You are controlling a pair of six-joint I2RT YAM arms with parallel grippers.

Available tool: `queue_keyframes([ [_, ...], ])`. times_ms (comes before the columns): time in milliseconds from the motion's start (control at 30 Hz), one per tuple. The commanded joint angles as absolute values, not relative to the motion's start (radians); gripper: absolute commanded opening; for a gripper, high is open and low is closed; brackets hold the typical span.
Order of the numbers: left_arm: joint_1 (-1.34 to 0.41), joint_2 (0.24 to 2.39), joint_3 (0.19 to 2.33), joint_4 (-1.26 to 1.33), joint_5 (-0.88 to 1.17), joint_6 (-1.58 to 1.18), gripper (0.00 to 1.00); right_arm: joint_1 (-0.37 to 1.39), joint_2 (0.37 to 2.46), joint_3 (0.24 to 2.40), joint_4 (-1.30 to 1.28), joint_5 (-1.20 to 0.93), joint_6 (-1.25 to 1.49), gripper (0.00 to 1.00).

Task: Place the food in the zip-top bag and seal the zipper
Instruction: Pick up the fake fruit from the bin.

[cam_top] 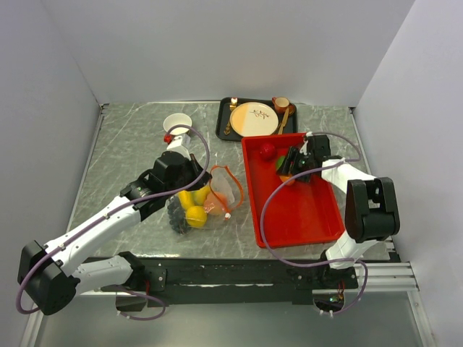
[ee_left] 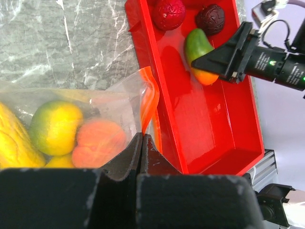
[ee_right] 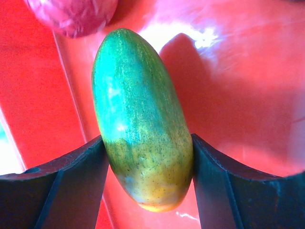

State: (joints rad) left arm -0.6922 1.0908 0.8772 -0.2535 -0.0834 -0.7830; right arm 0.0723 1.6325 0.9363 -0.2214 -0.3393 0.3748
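Note:
The clear zip-top bag (cam_top: 215, 196) lies left of the red tray (cam_top: 304, 217). Inside it I see a peach (ee_left: 97, 140), a yellow-green round fruit (ee_left: 55, 125) and a yellow piece (ee_left: 12, 138). My left gripper (ee_left: 142, 138) is shut on the bag's mouth edge by the orange-red zipper strip (ee_left: 148, 100). My right gripper (ee_right: 147, 143) is shut on the orange-green mango (ee_right: 140, 109), one finger pressed to each side, low in the tray's far end. A red apple (ee_left: 167, 13) and a dark plum (ee_left: 210, 18) lie in the tray beyond the mango.
A dark tray (cam_top: 223, 126) at the back holds a cream plate (cam_top: 255, 118), cutlery and a brown cup (cam_top: 281, 104). A white bowl (cam_top: 177, 121) stands at the back left. The red tray's raised walls surround the right gripper. Grey walls enclose the marbled table (cam_top: 123, 159).

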Motion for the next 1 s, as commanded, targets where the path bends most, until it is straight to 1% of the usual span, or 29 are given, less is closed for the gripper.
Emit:
queue_keyframes([
  [0,-0.693,1.072,0.879,-0.236,-0.08,-0.795,0.01,0.083,1.647,0.924,-0.192,-0.39,0.347,0.71],
  [33,-0.693,1.071,0.879,-0.241,-0.083,-0.795,0.01,0.083,1.646,0.92,-0.189,-0.388,0.348,0.75],
  [100,-0.693,1.069,0.877,-0.241,-0.087,-0.795,0.01,0.083,1.647,0.92,-0.186,-0.388,0.354,0.78],
  [133,-0.693,1.069,0.874,-0.235,-0.086,-0.796,0.01,0.083,1.651,0.922,-0.186,-0.388,0.359,0.81],
  [333,-0.693,1.081,0.879,-0.23,-0.077,-0.799,0.01,0.081,1.631,0.907,-0.164,-0.385,0.377,0.82],
  [400,-0.693,1.08,0.879,-0.233,-0.077,-0.799,0.01,0.08,1.623,0.904,-0.152,-0.385,0.385,0.81],
  [433,-0.693,1.077,0.876,-0.232,-0.077,-0.799,0.01,0.081,1.621,0.9,-0.147,-0.385,0.388,0.78],
  [500,-0.693,1.071,0.876,-0.235,-0.08,-0.798,0.01,0.081,1.621,0.9,-0.144,-0.391,0.39,0.68],
  [533,-0.693,1.069,0.876,-0.236,-0.081,-0.798,0.01,0.08,1.621,0.903,-0.149,-0.391,0.39,0.57],
  [600,-0.693,1.065,0.877,-0.244,-0.086,-0.796,0.01,0.081,1.62,0.907,-0.155,-0.396,0.387,0.48],
  [633,-0.693,1.063,0.877,-0.245,-0.089,-0.795,0.01,0.081,1.618,0.908,-0.156,-0.394,0.387,0.41],
  [700,-0.693,1.058,0.876,-0.248,-0.091,-0.793,0.01,0.08,1.609,0.911,-0.166,-0.393,0.384,0.37],
  [733,-0.693,1.057,0.874,-0.245,-0.087,-0.792,0.01,0.08,1.605,0.913,-0.17,-0.391,0.383,0.33],
  [833,-0.693,1.052,0.873,-0.241,-0.083,-0.788,0.01,0.081,1.576,0.922,-0.189,-0.419,0.38,0.26],
  [967,-0.693,1.057,0.88,-0.244,-0.08,-0.785,0.01,0.084,1.5,0.925,-0.186,-0.507,0.4,0.24],
])
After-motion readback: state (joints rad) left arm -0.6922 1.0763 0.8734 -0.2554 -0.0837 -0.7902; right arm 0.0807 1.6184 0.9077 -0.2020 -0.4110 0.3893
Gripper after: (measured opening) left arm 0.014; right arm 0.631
